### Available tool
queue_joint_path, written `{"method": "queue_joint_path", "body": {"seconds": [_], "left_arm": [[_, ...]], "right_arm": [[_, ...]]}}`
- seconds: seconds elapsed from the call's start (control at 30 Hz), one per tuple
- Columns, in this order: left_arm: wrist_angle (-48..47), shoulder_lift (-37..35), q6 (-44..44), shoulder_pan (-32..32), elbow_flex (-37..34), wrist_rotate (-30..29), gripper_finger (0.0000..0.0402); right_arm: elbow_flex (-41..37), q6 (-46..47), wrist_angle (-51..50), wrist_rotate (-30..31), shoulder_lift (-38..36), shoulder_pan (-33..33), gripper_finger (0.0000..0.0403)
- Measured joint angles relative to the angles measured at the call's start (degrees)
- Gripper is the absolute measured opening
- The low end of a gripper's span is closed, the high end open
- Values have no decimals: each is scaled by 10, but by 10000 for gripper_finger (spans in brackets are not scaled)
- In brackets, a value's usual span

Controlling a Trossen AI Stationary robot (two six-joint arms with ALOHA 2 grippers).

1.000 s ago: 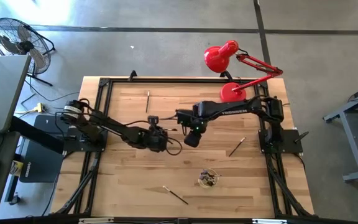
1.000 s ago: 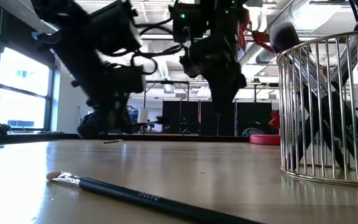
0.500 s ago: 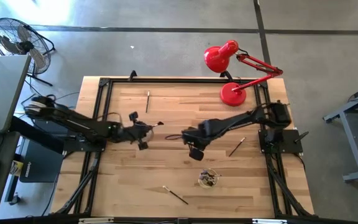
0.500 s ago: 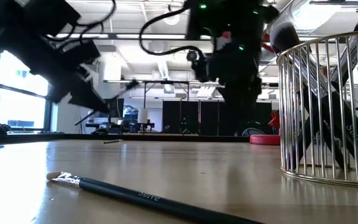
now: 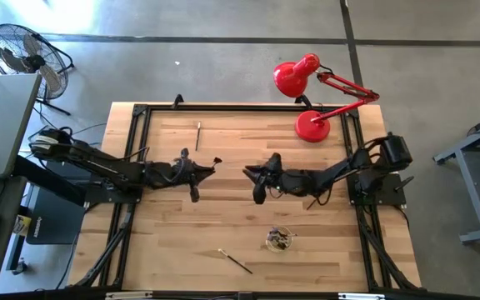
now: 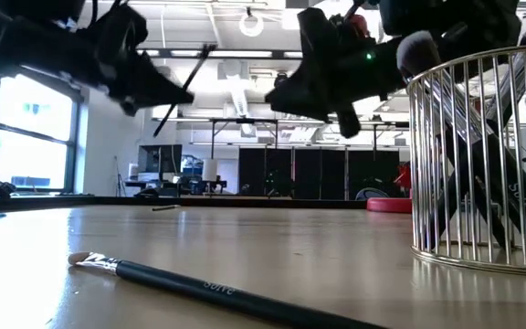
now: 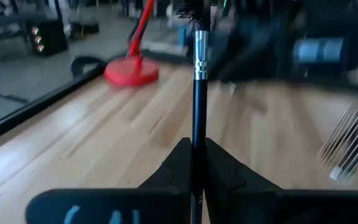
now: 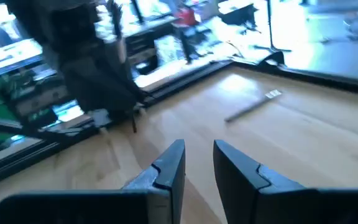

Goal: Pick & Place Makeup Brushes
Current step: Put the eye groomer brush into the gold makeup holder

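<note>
Left gripper [image 7: 191,163] fingers clamp black silver-ferruled makeup brush [image 7: 197,81] upright; right gripper [image 8: 197,163] fingers parted, empty.

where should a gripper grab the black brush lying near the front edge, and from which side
Grip the black brush at mid-handle, coming straight down from above. It lies flat and slanted on the bare table, so the jaws should close across the thin handle, square to its length. Its pale tip is too small to hold. Nothing crowds it; the wire cup stands apart.

Black brush [image 7: 197,106] upright in left pincer [image 7: 191,163]
</note>
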Motion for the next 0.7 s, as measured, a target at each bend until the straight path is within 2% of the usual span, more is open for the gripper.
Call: {"method": "queue_joint_path", "body": {"seconds": [0.17,0.3,0.43,0.57,0.7], "left_arm": [[79,37,-38,0,1,19,14],[103,60,-44,0,0,41,11],[129,70,-46,0,0,73,12],[196,88,-33,0,1,141,13],[288,118,-11,0,7,206,13]], "right_arm": [[55,-62,9,-37,36,10,80],[92,-103,-17,-26,41,16,83],[95,-116,-60,-2,34,19,83],[66,-74,-118,76,13,19,80],[5,-2,-139,94,-4,12,62]]}}
